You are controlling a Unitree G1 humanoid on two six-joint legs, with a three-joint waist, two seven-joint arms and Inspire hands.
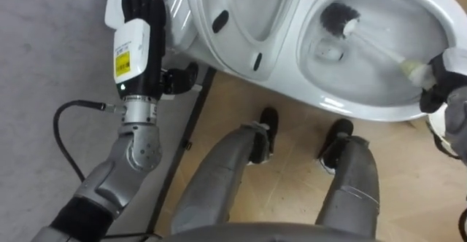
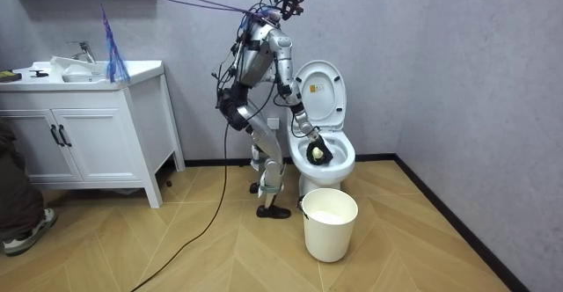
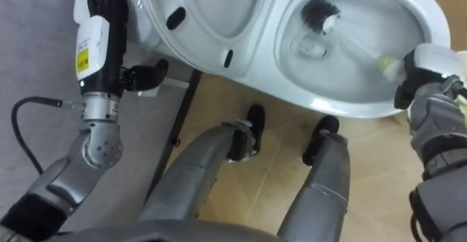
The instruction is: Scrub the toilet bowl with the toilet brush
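The robot stands bent forward on the wooden floor [image 1: 292, 147], close before the toilet bowl [image 1: 365, 109]; its feet are just beside the near rim of the bowl. At this near rim, on the robot's right side, is the right hand [image 1: 441, 78]; its fingers are clenched round the end of the toilet brush [image 1: 379, 47], and a pale yellowish part of the handle shows just where it comes out from the hand. From the hand the white handle runs slantwise over the inside of the bowl, away from the robot and toward its left; so the brush is inside the bowl while the hand stays at the rim. The black bristle head [image 1: 338, 20] is at the far end of the handle, low against the inner wall at the back of the bowl, near the little water in the bottom.

Behind the bowl the seat [image 1: 237, 41] is raised and its underside with dark bumpers faces the robot. Further to the left, beside this raised seat, is the left hand [image 1: 146, 12]; its fingers are straight and point away from the robot, it holds nothing, and I cannot tell if it touches the porcelain.

In the room view a white bucket [image 2: 330, 224] stands on the floor just before the toilet, nearer to the camera; well apart, on the room view's left, is a white cabinet [image 2: 79, 138] with a sink on it; at the left edge a person's leg [image 2: 18, 208] and shoe show, far from the brush.
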